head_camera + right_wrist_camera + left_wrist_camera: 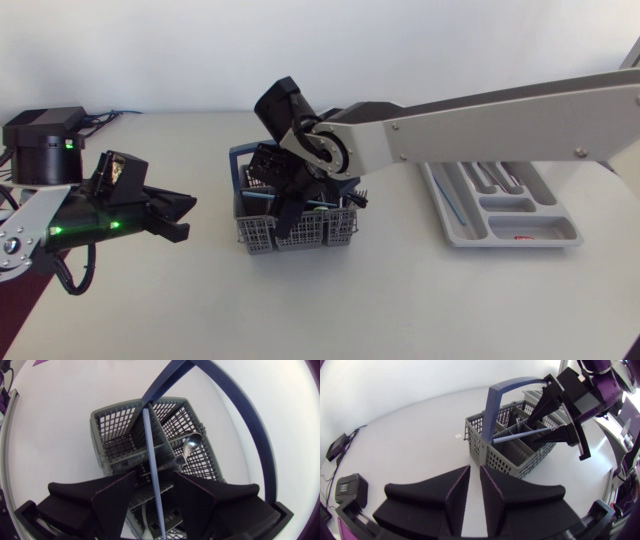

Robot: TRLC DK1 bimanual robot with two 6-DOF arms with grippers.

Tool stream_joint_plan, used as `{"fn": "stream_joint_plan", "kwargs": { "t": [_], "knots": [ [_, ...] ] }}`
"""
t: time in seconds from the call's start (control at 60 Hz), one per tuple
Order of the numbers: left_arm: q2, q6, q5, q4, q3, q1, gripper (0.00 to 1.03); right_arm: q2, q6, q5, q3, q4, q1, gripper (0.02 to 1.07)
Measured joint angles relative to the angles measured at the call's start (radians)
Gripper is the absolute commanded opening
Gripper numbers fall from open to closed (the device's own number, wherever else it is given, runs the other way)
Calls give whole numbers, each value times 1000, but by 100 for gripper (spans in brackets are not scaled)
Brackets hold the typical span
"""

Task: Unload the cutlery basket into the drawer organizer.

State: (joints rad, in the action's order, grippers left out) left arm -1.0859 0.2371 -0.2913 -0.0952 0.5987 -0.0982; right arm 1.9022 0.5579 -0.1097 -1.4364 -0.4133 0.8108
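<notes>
From above, a grey plastic-mesh cutlery basket is seen at the middle of the white counter, well apart from every edge. The right gripper is lowered into it, its arm passing over part of the grey moulded drawer organizer, in which a thin blue stick is already laid. The left gripper is held over bare counter, well left of the basket. In the left wrist view its fingers are drawn together to a narrow slit with nothing between them. Open counter lies ahead up to the basket, whose arched blue handle rises on the near side. In the right wrist view a slim blue rod is framed between the right fingers. A gap is seen on each side, so the rod is not gripped. A steel spoon stands in a compartment just beside the rod, and the handle arches close past one finger.
</notes>
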Motion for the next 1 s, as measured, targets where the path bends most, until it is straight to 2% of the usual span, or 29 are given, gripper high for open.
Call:
{"fn": "stream_joint_plan", "kwargs": {
  "t": [0.183, 0.25, 0.433, 0.583, 0.717, 1.0],
  "knots": [
    [1, 0, 0, 0, -4, 0, 20, 0, 31, -26, 4, 7, 0, 58],
    [1, 0, 0, 0, -4, 0, 20, 0, 43, -48, 23, 37, 5, 46],
    [2, 0, 0, 0, -5, 0, 20, 0, 61, -82, 57, 93, 13, 23],
    [2, 0, -3, 0, -7, 0, 20, 0, 72, -88, 74, 107, 13, 22],
    [5, 0, -4, 0, -15, 0, 20, -4, 72, -90, 105, 155, 13, 15],
    [6, 0, -4, 0, -16, 0, 20, -51, 82, -92, 185, 235, 18, 14]
  ]
}}
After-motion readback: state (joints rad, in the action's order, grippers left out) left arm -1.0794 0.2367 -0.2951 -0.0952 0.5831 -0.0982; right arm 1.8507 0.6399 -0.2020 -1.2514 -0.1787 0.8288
